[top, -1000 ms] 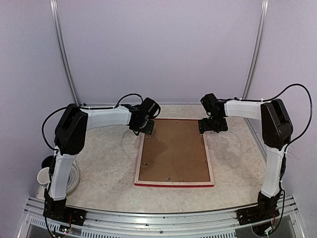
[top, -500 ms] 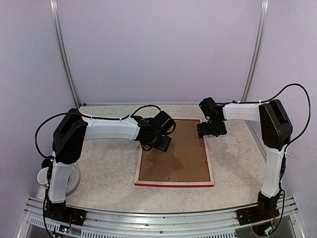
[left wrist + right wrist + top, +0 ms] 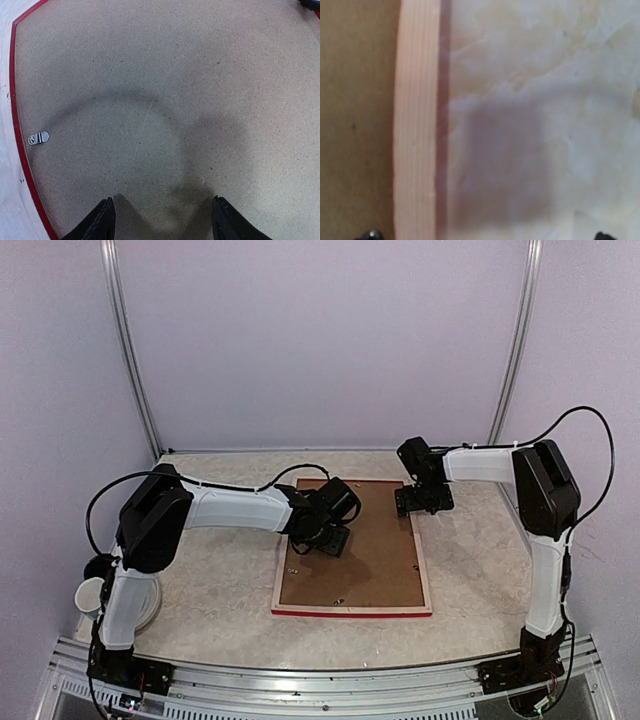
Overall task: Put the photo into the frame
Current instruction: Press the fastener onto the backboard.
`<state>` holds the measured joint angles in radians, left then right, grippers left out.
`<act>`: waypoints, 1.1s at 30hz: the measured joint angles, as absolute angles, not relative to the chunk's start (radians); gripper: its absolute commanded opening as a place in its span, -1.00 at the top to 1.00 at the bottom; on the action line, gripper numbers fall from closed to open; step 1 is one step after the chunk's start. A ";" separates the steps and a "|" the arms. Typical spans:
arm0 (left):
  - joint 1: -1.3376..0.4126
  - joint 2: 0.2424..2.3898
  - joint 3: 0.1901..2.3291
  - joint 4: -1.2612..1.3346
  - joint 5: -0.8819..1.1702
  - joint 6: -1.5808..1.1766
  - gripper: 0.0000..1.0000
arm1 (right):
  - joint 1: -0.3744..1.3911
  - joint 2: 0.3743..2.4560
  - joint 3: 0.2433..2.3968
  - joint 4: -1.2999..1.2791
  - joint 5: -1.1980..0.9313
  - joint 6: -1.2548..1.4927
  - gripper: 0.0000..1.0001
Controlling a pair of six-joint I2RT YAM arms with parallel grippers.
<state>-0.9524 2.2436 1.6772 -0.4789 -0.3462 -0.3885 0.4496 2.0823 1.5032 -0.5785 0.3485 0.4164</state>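
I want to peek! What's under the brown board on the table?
The backing board fills the face-down frame, with metal clips at its edge. Around it only the frame's pale back and the marbled table show. Whatever lies beneath the board is covered.

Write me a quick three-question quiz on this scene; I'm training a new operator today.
1. True or false: the left gripper is holding the backing board.
2. Which face of the frame points up? A: red front. B: pale wood back.
3. Fill in: the right gripper hovers near the frame's ____ right corner.
Key: 1 false; 2 B; 3 far.
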 measured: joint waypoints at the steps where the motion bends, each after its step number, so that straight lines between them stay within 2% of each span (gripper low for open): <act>1: -0.953 2.245 1.677 -0.479 -0.349 -0.390 -0.31 | 0.450 2.084 1.509 -0.579 0.352 0.416 -0.98; 26: -0.959 2.246 1.677 -0.478 -0.365 -0.399 -0.31 | 0.460 2.098 1.522 -0.592 0.439 0.431 -0.96; 30: -0.959 2.246 1.677 -0.473 -0.355 -0.401 -0.31 | 0.462 2.096 1.510 -0.580 0.442 0.430 -0.81; 33: -0.960 2.245 1.677 -0.472 -0.348 -0.401 -0.31 | 0.463 2.089 1.489 -0.550 0.430 0.423 -0.52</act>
<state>-0.9604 2.2448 1.6772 -0.4725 -0.3485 -0.4011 0.4629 2.0892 1.4895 -0.5495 0.4301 0.4229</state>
